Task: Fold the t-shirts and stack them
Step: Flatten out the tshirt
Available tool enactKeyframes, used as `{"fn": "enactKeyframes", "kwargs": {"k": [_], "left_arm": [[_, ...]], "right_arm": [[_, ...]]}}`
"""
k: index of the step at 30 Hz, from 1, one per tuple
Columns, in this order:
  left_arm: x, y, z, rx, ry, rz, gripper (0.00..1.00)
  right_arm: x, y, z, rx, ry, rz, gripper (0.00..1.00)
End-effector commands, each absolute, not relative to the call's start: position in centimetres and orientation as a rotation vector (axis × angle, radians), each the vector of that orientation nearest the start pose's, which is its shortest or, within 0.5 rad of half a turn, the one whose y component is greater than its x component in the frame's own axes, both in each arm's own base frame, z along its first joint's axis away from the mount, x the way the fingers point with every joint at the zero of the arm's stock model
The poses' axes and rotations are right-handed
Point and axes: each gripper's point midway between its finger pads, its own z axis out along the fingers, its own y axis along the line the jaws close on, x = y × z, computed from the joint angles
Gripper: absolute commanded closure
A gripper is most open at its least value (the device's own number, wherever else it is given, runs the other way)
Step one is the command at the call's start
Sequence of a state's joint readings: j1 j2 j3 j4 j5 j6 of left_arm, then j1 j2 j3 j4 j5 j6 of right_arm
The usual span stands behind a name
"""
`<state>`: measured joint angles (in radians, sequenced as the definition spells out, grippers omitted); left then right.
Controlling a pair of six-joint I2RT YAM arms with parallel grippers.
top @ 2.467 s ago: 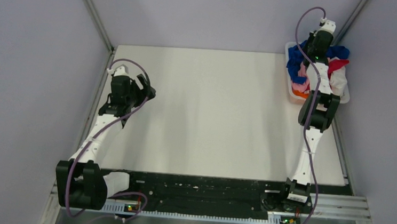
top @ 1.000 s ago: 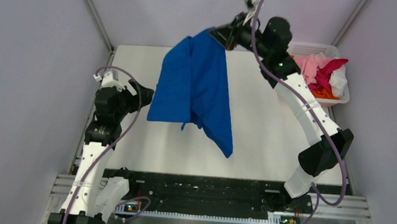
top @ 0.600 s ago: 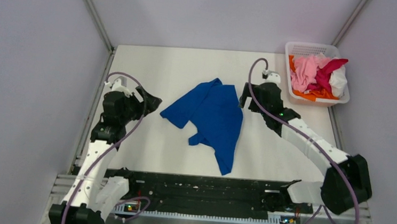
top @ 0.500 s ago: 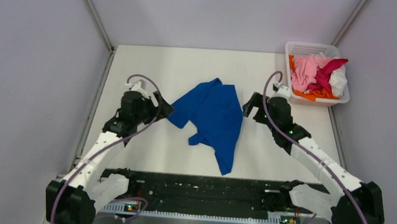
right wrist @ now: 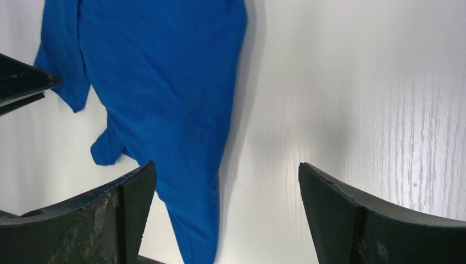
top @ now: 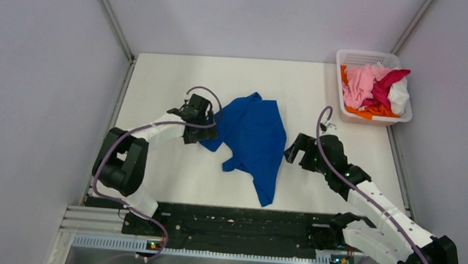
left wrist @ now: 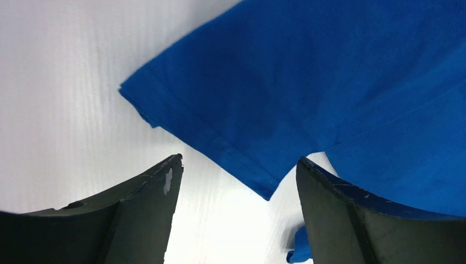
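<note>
One blue t-shirt (top: 253, 133) lies just beside the left end effector (left wrist: 239, 162).

Blue t-shirt (left wrist: 329, 82) hem, perhaps a sleeve, between spread gripper (left wrist: 237, 181) fingers

**Robot test cell in a lab**
A bare white table (top: 173, 77) is boxed in on its left, far and right sides by plain pale-lilac panels (top: 33, 91), joined by aluminium posts (top: 110, 15) at its far corners. A black mounting rail (top: 237, 223) along its near edge carries the cabled left arm (top: 156, 126) and right arm (top: 377, 206).
</note>
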<state>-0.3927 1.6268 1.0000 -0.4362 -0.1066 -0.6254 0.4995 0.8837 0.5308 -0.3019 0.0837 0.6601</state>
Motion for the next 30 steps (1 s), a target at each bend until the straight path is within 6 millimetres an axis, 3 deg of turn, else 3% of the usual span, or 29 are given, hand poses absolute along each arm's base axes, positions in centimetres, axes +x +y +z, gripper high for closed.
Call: {"fn": "enactKeyframes", "kwargs": {"k": [1,9,11,16,17,18,19,20,26,30], "left_arm": [[33.1,-15.5,5.8,-0.261,2.607,-0.169,0.2],[32.7,-15.9,2.8,-0.229,2.699,-0.112,0.21],[32.9,-16.2,2.1,-0.223,2.719,-0.115,0.25],[32.8,-16.5,0.8,-0.226,2.761,-0.1,0.52],[32.8,-16.4,0.6,-0.225,2.765,-0.091,0.61],[32.9,-16.2,0.6,-0.231,2.761,-0.075,0.77],[33.0,-16.1,0.8,-0.241,2.756,-0.06,0.97],[33.2,-15.9,1.0,-0.248,2.748,-0.047,1.0],[32.9,-15.0,5.2,-0.295,2.616,-0.093,1.0],[31.2,-13.2,7.9,-0.351,2.514,-0.098,1.0]], "right_arm": [[23.0,14.1,10.4,0.22,2.315,0.514,0.01],[22.6,13.6,9.1,0.233,2.346,0.477,0.01],[22.4,13.7,8.8,0.234,2.356,0.483,0.01],[21.8,13.2,7.9,0.222,2.384,0.458,0.01],[21.7,13.2,7.8,0.215,2.391,0.452,0.01],[21.6,13.2,7.8,0.204,2.398,0.452,0.01],[21.5,13.3,7.8,0.192,2.405,0.454,0.01],[21.4,13.4,7.8,0.189,2.41,0.457,0.01],[20.0,16.7,8.1,0.046,2.442,0.499,0.01],[18.0,19.6,6.8,-0.023,2.472,0.464,0.01]]}}
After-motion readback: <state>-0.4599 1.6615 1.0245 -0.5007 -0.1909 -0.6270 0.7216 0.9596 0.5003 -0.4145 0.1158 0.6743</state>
